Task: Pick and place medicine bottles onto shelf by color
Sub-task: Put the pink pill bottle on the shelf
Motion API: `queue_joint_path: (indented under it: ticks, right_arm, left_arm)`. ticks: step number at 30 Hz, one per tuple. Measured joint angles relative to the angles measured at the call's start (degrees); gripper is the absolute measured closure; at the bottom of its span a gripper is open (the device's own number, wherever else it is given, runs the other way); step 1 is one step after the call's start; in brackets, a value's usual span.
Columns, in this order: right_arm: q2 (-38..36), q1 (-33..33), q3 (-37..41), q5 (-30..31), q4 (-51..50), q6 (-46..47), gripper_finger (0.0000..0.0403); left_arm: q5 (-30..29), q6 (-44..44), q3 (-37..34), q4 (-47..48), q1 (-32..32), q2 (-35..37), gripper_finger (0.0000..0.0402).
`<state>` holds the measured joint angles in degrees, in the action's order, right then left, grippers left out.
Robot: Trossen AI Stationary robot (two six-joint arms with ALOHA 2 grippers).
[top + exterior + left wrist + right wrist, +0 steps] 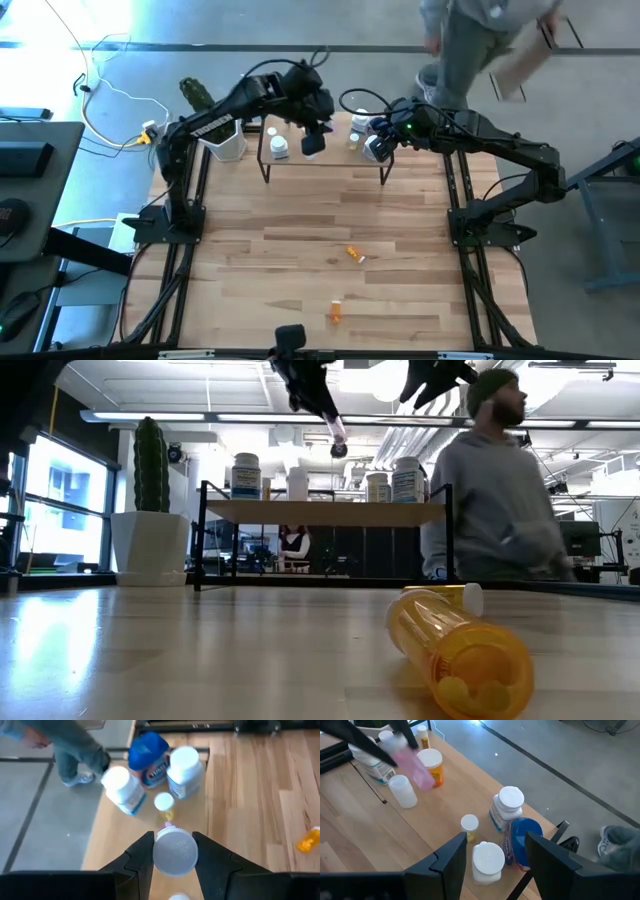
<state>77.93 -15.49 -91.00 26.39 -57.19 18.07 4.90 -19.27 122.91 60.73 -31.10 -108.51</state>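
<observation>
The light-wood shelf (330, 160) stands at the table's far side, also in the low view (330, 512). White bottles (278, 148) stand on its left part. White bottles (507, 807), a blue one (522, 840) and a small yellow one (469, 824) stand at its right end. My left gripper (313, 143) is shut on a pink white-capped bottle (417, 767) above the shelf's middle. My right gripper (376, 148) is open and hovers above the right-end bottles. Two orange bottles (355, 254) (336, 312) lie on their sides on the table. My left gripper pinches the pink bottle's white cap end (174, 851) between its two fingers (145, 852), one on each side of the cap. The fingers come from above, slanting down. The bottle hangs tilted below them (336, 432), clear of the shelf.
A white pot with a green cactus (150, 510) stands at the far left beside the shelf. An orange bottle (432, 765) and a clear one (402, 790) stand on the shelf near the pink bottle. A person (500, 490) walks behind the table's far right.
</observation>
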Motion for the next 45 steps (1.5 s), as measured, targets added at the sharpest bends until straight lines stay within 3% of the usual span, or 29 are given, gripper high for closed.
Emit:
queue_joint_path:
  ticks: [19, 45]
  right_arm:
    - [0.0, 0.0, 0.0, 0.1, 0.0, 0.1, 0.0213]
    - [0.0, 0.0, 0.0, 0.5, 0.0, 0.0, 0.0213]
  left_arm:
    - [-0.4, -0.9, -0.1, 6.9, 0.4, -7.1, 0.0289]
    - [-1.3, -2.4, -0.1, 8.0, 2.6, -10.9, 0.0289]
